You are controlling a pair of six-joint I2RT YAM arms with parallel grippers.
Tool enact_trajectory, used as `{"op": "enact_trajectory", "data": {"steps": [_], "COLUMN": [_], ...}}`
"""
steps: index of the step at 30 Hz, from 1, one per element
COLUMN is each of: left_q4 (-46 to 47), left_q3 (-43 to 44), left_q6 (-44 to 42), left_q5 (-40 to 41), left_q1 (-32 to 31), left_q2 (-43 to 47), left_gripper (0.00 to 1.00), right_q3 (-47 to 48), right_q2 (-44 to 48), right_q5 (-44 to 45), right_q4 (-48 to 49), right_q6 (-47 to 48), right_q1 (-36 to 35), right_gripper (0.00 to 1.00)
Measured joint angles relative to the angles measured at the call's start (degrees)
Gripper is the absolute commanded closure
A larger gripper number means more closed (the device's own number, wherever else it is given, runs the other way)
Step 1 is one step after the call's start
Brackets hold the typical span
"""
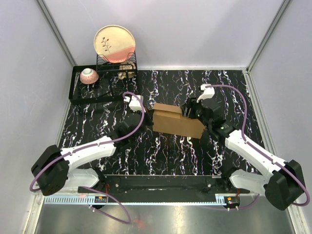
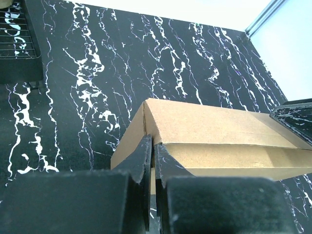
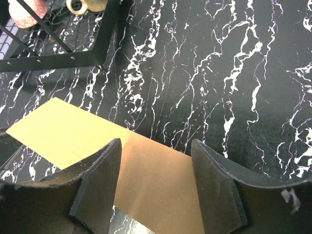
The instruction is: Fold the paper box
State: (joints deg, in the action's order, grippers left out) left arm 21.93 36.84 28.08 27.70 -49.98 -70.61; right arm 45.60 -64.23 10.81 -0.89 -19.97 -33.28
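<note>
The paper box (image 1: 174, 126) is lying near the middle of the black marbled bench (image 1: 170, 161), its long side running left to right. It is partly formed, with an open trough showing along its top in the left wrist view. It is looking like thin, plain brown card: light enough to be skating across the smooth bench under a sideways push, stiff across its panels yet giving way at the creases, and easily dented by a hard squeeze. The free flap edges and the short ends are seeming the best places to take hold, one side bracing while the other is bending a flap along its crease. The left pincer (image 1: 147, 116) is sitting clenched at the box's left end, its fingers (image 2: 141, 161) pressed together against the corner. It may be nipping a thin edge of card, but the view is too tight to be sure. The right pincer (image 3: 156, 165) is hanging released, its fingers spread above the right-hand panel without gripping it. No brand, label or writing is showing anywhere on the card.
</note>
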Motion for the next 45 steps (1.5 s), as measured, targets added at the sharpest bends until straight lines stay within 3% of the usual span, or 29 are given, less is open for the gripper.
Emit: {"op": "enact_trajectory", "data": {"steps": [3, 7, 11, 22, 32, 37, 40, 43, 45], "left_q4": [-1.27, -3.63, -7.74, -22.77, -31.39, -30.80, -24.59, -15.28, -9.86], "left_q3": [0.66, 1.16, 1.55, 2.45, 2.54, 2.40, 1.53, -1.16, -2.58], "left_q6": [0.00, 0.35, 0.85, -0.83, -3.06, -2.93, -2.54, -1.81, -0.83], "left_q5": [0.00, 0.00, 1.16, 0.52, 2.29, 5.62, 7.45, 7.28, 6.29], "left_q1": [-0.02, -0.02, 0.13, -0.59, -0.61, -0.61, -0.57, 0.28, 1.97], "left_q2": [0.02, 0.52, 1.66, 10.05, 11.69, 16.37, 21.57, 24.15, 23.43], "left_gripper": [0.90, 0.54, 0.41, 0.34, 0.33, 0.34, 0.50, 0.72, 0.80], "right_q3": [-1.86, -4.72, -5.92, -5.90, -4.42, -3.41, -3.39, -3.39, -3.39], "right_q2": [0.87, 1.29, 1.20, -0.22, -1.77, -2.67, -2.73, -2.84, -2.84], "right_q5": [0.02, 0.09, 0.24, 0.61, 1.20, 1.51, 1.55, 1.57, 1.57], "right_q4": [2.93, 7.39, 10.16, 11.78, 10.64, 9.57, 9.60, 9.64, 9.66], "right_q6": [-0.07, -0.22, -0.20, 0.52, 1.14, 1.36, 1.53, 1.64, 1.68], "right_q1": [0.00, 0.00, 0.00, 0.00, 0.02, 0.02, 0.02, 0.02, 0.02], "right_gripper": [0.35, 0.35, 0.35, 0.35, 0.35, 0.35, 0.35, 0.35, 0.35]}}
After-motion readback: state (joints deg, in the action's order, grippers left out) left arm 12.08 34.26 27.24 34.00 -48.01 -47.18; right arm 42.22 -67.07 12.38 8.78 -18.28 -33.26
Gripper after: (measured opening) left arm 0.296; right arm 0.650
